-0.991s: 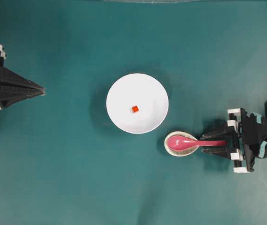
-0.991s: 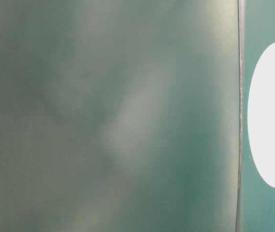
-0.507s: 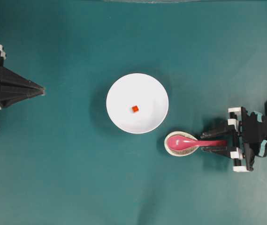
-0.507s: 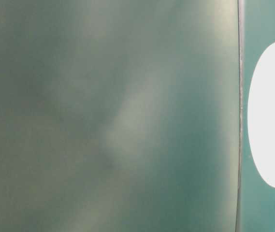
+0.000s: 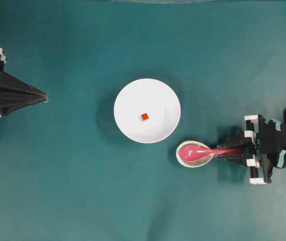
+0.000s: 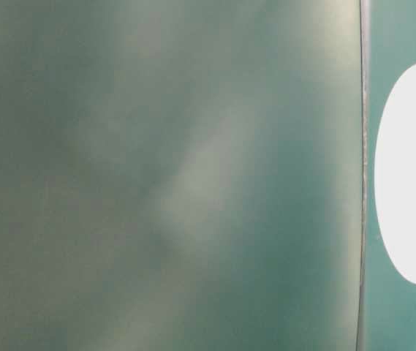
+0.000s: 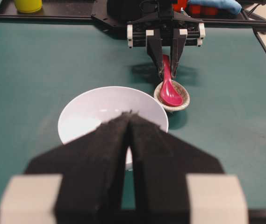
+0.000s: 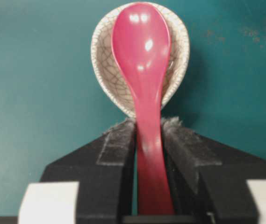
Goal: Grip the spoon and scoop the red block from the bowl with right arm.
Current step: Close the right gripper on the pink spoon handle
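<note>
In the right wrist view, the handle of the spoon (image 8: 144, 93) is seen clamped between the two padded fingers (image 8: 118, 154) of the right gripper (image 8: 147, 140), which are pressed against it from both sides. Beyond the fingertips, the spoon's glossy pink bowl is laid over the speckled egg-shaped spoon rest (image 8: 104, 70), whose crackled inside is shown on either side of it. The rest is set on the teal table (image 8: 34, 70).

In the overhead view, the right gripper (image 5: 233, 150) is found at the right side, closed on the spoon (image 5: 203, 152) handle, with the spoon's bowl lying in the spoon rest (image 5: 184, 159). The right arm (image 5: 273, 150) is marked by pale teal patches. Just up and left of the rest, near it but apart, the white bowl (image 5: 132, 95) is placed at the middle of the table (image 5: 82, 191). The red block (image 5: 145, 116) is seen lying inside the bowl, close to its centre, well apart from the spoon.

At the far left edge, the left gripper (image 5: 44, 96) is held above bare table, its fingers pressed together to a point with nothing between them. In the left wrist view, these shut fingers (image 7: 100, 154) are shown in front of the bowl (image 7: 90, 100), and a yellow object (image 7: 28, 5) is visible at the far back edge.

The table-level view is blurred; only a white oval shape (image 6: 409, 175) at its right can be made out.
</note>
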Action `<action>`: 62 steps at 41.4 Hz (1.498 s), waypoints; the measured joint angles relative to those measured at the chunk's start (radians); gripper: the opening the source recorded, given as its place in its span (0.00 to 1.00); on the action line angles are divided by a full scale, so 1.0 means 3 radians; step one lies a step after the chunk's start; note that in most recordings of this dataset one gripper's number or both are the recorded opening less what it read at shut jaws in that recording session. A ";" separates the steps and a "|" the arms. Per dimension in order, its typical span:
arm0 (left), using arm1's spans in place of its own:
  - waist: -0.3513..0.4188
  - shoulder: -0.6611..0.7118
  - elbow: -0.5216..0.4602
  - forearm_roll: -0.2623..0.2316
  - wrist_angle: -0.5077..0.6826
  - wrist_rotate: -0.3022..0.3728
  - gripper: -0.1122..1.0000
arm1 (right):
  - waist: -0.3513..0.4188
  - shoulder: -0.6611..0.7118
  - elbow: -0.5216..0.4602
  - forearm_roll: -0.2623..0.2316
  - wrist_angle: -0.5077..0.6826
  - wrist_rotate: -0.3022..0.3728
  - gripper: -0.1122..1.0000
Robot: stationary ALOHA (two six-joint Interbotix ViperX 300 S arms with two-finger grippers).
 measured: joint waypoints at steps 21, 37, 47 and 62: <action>-0.0005 0.0000 0.0000 0.0000 0.0061 -0.0020 0.10 | 0.0000 0.0000 -0.0051 0.0005 0.0097 0.0005 0.36; 0.0000 0.0000 0.0000 0.0005 0.0066 -0.0020 0.10 | 0.0000 -0.0051 -0.0077 0.0015 0.0256 0.0005 0.55; -0.0005 0.0000 0.0000 0.0000 0.0066 -0.0020 0.10 | 0.0005 -0.0097 -0.0056 0.0015 0.0256 0.0005 0.54; 0.0000 0.0000 0.0000 0.0000 0.0066 -0.0020 0.10 | 0.0000 -0.0097 -0.0056 0.0015 0.0199 0.0005 0.54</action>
